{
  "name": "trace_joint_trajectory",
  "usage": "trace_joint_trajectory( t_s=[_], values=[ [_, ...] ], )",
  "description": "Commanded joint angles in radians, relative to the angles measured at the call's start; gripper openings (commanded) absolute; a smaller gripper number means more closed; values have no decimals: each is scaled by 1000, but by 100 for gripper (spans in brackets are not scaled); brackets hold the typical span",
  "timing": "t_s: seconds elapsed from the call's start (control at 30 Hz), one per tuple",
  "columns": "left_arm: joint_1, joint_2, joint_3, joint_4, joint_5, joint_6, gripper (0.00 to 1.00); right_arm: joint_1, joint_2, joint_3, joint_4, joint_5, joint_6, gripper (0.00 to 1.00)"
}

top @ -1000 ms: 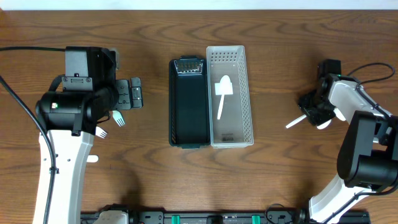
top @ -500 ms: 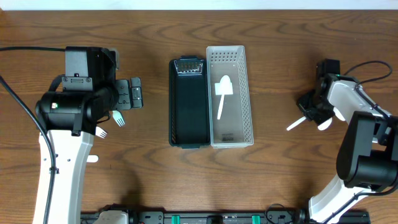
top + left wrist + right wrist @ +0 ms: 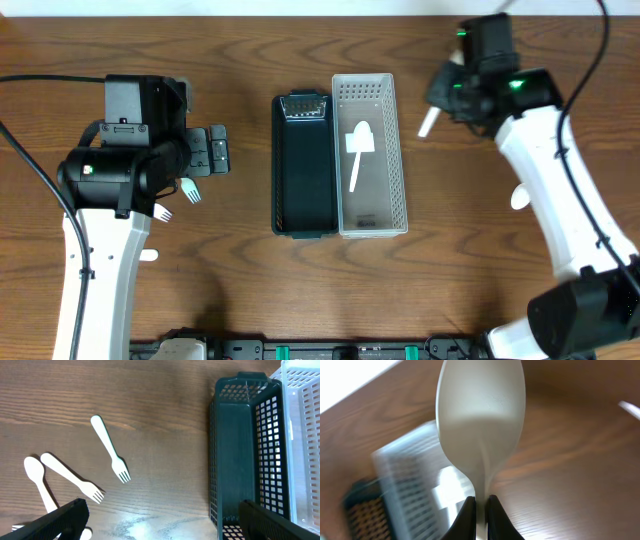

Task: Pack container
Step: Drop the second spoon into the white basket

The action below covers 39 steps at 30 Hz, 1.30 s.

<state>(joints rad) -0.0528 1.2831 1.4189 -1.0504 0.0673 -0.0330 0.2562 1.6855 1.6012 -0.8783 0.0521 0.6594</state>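
1. Overhead: the right hand (image 3: 447,92) hangs over the desk (image 3: 480,290) at about 1 o'clock from the white basket (image 3: 402,170). A white spoon's handle sticks out of it towards the basket's right side. A packed spoon (image 3: 357,150) already lies inside that basket. The dark basket (image 3: 277,180) touches the white one on its 9 o'clock side. The left hand (image 3: 212,150) sits well off at 9 o'clock from both baskets, with the forks (image 3: 190,190) just beside it at 6 o'clock.

2. Left wrist: the left hand (image 3: 162,507) is spread wide and holds nothing. The forks (image 3: 111,450) and a loose spoon (image 3: 36,477) lie flat on the desk (image 3: 165,405), at 9 o'clock from the dark basket (image 3: 245,450). They are thin and lie low, so each is probably best pinched across the narrow handle, near its middle.

3. Right wrist: the right hand (image 3: 480,507) has its fingers (image 3: 466,515) pinched tight on the spoon's (image 3: 480,415) handle just under the bowl. The bowl points ahead, and the white basket (image 3: 410,475) is blurred at 8 o'clock. The spoon looks light, stiff and smooth. It is unlikely to break, but held at a single point it could swivel.
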Motion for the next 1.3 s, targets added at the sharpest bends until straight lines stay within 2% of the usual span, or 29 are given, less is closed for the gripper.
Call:
trace_joint_trajectory(
  t_s=[0.0, 0.27, 0.47, 0.5, 0.6, 0.67, 0.77, 1.0, 1.27],
  values=[
    [4, 4, 3, -8, -12, -5, 98, 90, 41, -14, -12, 4, -40, 1],
    [4, 4, 3, -8, -12, -5, 98, 230, 229, -17, -31, 3, -36, 2],
    [4, 4, 3, -8, -12, -5, 98, 270, 347, -17, -37, 3, -56, 8],
    [4, 4, 3, -8, -12, -5, 98, 272, 351, -17, -33, 3, -56, 13],
    [4, 4, 3, -8, -12, -5, 98, 272, 351, -14, -13, 3, -86, 46],
    [4, 4, 3, -8, -12, -5, 98, 269, 345, 0, -12, 3, -112, 50],
    [4, 4, 3, -8, -12, -5, 98, 253, 317, 40, -34, 5, -147, 51],
    [4, 4, 3, -8, -12, -5, 98, 95, 165, 239, -190, 110, -151, 52],
    [4, 4, 3, -13, -12, -5, 98, -274, 16, 290, -401, 105, -50, 57]
  ],
)
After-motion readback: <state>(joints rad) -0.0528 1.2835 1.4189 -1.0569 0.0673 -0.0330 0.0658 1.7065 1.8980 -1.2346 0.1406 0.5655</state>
